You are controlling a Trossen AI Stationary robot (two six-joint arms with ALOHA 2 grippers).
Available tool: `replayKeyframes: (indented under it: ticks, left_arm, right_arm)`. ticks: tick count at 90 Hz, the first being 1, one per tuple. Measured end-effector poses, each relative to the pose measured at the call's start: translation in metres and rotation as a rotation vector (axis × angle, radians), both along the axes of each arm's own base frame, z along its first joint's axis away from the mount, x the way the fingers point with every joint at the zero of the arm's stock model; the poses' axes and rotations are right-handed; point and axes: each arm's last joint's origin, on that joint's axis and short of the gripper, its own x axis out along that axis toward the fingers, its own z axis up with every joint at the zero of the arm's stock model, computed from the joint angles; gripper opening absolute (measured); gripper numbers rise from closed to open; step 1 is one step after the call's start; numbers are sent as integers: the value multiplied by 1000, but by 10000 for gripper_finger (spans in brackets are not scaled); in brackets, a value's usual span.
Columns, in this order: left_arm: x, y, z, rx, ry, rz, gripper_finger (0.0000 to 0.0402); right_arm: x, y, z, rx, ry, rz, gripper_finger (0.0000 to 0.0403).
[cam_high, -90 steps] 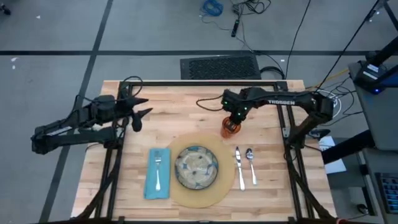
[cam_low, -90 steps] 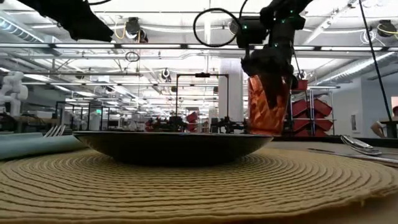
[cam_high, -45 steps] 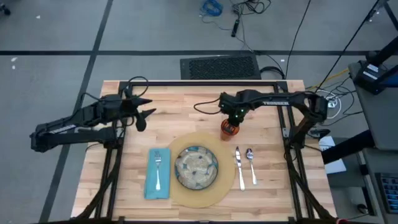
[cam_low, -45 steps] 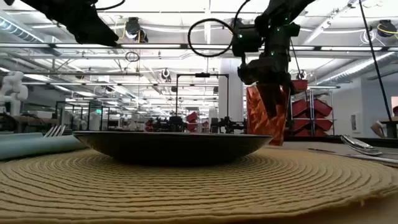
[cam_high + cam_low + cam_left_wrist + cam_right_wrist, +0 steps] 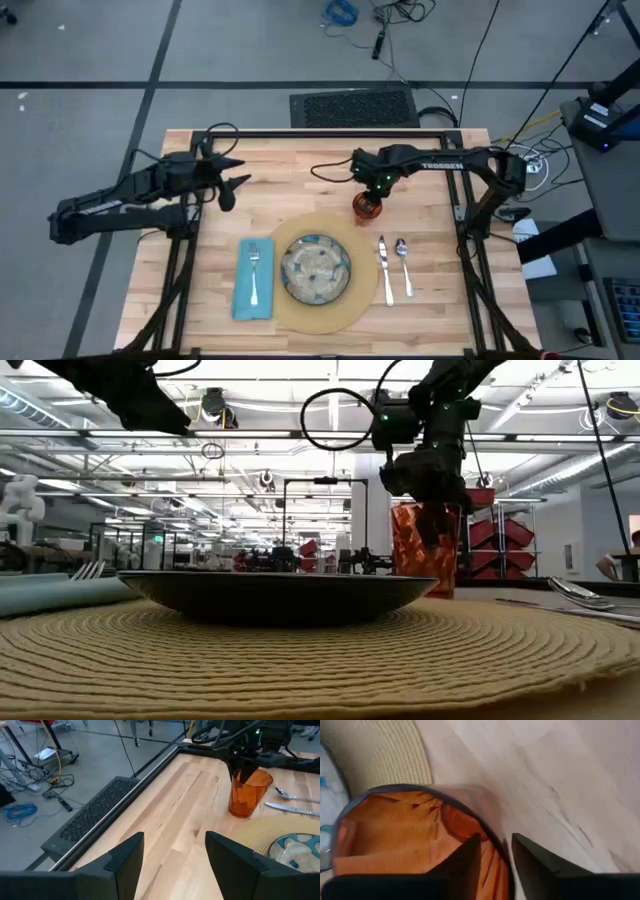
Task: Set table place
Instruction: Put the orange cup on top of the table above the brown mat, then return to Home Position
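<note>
The right gripper (image 5: pixel 368 192) stands over the orange cup (image 5: pixel 365 205), its fingers (image 5: pixel 470 862) pinching the rim, one inside and one outside the wall; in the high view the arm hides most of the cup. The cup stands upright on the table (image 5: pixel 290 170), just beyond the tan mat (image 5: pixel 345 310) and up from the knife (image 5: pixel 385 270) and spoon (image 5: pixel 404 265). The plate (image 5: pixel 316 268) sits on the mat, the fork (image 5: pixel 254 275) on the teal napkin (image 5: pixel 240 295). The left gripper (image 5: pixel 228 180) hovers well apart over the table's far left, jaws spread and empty. In the low view the plate hides only the left part of the cup's base
</note>
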Motion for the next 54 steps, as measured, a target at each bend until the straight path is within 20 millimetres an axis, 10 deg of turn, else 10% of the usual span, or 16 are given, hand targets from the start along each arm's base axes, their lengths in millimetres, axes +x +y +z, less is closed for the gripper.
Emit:
replayKeyframes:
  ticks: [29, 54]
  left_arm:
    - [0, 0, 0, 1, -3, 0, 199]
    - [-6, -3, 13, 83, -109, -41, 190]
  right_arm:
    - [0, -1, 76, -73, -86, 87, 138]
    - [-72, 39, 135, -247, -460, 176, 138]
